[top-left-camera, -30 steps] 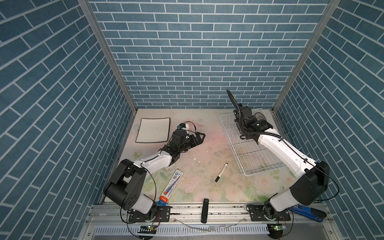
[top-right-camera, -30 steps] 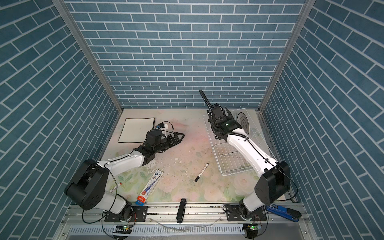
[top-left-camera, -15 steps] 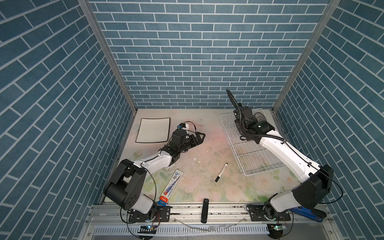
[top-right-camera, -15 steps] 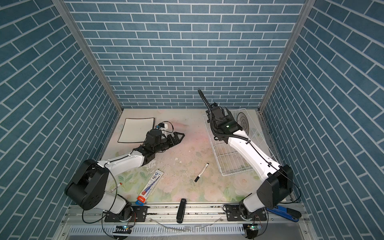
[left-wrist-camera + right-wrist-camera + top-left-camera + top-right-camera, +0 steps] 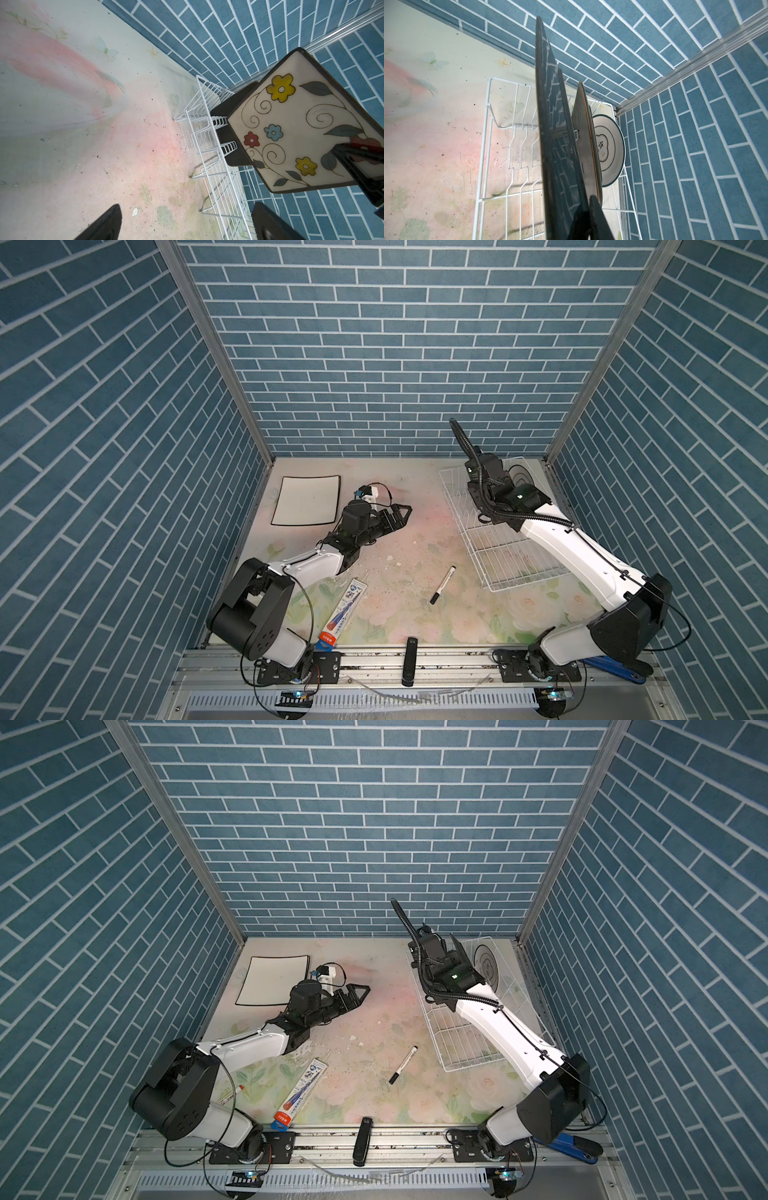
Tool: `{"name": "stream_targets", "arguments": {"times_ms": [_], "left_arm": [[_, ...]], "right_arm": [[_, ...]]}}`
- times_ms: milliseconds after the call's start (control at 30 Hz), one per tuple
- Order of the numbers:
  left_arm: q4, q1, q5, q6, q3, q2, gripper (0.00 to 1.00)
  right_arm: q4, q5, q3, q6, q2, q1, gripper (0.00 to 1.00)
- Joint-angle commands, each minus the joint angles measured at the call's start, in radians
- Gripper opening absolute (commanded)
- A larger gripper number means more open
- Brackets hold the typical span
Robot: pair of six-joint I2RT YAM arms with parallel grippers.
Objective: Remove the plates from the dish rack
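The right tool (image 5: 340, 151) is clamping shut on one cream flowered plate (image 5: 291, 128), pinching its rim beside a red flower. It is holding the plate on edge, one corner uppermost, over the far end of the dish rack (image 5: 498, 556). Whether the plate's lower edge is clearing the prongs cannot be told. Behind it, two more plates are standing upright in the rack. One black plate (image 5: 583, 145) is standing just beside the held one, and one round white plate (image 5: 610, 149) with dark rings is leaning at the rack's far right corner. The rack is one white wire basket. In both top views it is sitting on the right half of the bench (image 5: 415, 497) and reaching toward the bench's upper right corner. The left tool (image 5: 403, 517) is lying low over the bench, left of centre. Its jaws are standing wide apart with nothing between them and pointing toward the rack. At the upper left of the bench, one white black-rimmed plate (image 5: 305, 499) is lying flat, well apart from the rack and near the left arm's wrist. That is making four plates: one gripped, two racked, one on the bench. One marker (image 5: 442, 585) is lying in the lower middle, near the rack's near left corner. One tube (image 5: 343, 612) is lying at the lower left, just beside the left arm.
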Motion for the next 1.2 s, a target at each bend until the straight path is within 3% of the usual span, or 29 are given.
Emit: {"name": "stream_targets", "arguments": {"times_ms": [0, 633, 1067, 1167], "left_arm": [[0.038, -0.006, 0.010, 0.002, -0.016, 0.006, 1.00], [0.079, 0.043, 0.067, -0.002, -0.039, -0.032, 1.00], [0.093, 0.048, 0.097, -0.028, -0.039, -0.056, 1.00], [0.073, 0.050, 0.075, -0.014, -0.038, -0.085, 1.00]], "right_arm": [[0.134, 0.089, 0.062, -0.002, -0.069, 0.019, 0.00], [0.139, -0.064, 0.117, 0.092, -0.137, 0.073, 0.00], [0.228, -0.413, 0.117, 0.330, -0.192, 0.085, 0.00], [0.238, -0.449, 0.129, 0.357, -0.190, 0.083, 0.00]]}}
